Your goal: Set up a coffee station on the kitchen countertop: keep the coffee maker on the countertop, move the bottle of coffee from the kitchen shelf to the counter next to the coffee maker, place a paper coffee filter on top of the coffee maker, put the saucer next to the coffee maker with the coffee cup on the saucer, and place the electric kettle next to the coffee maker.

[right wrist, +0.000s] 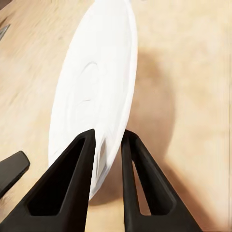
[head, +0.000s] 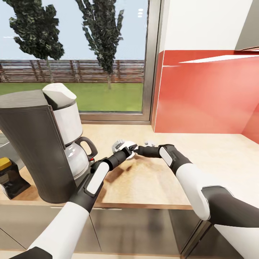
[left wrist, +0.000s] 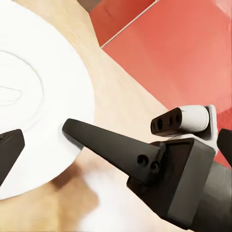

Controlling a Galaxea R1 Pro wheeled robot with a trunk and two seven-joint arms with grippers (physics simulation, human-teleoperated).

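The tall charcoal coffee maker (head: pixel 36 144), with white upper part and glass carafe, stands at the left of the beige countertop (head: pixel 201 151). Left of it sits the bottle of coffee (head: pixel 7 176), dark with a yellow lid. Both grippers meet mid-counter, right of the carafe. My right gripper (right wrist: pixel 108 133) is shut on the rim of the white saucer (right wrist: pixel 96 82), which stands tilted on edge just above the wood. My left gripper (head: pixel 122 146) is open, its fingers (left wrist: pixel 9 150) spread wide apart beside the saucer (left wrist: pixel 38 87). The saucer is mostly hidden in the head view.
A window with a grey frame (head: pixel 151 61) runs behind the counter. A red backsplash wall (head: pixel 205 93) closes the back right. The counter's front edge (head: pixel 144 207) lies above glossy cabinets. Bare wood stretches to the right of the grippers.
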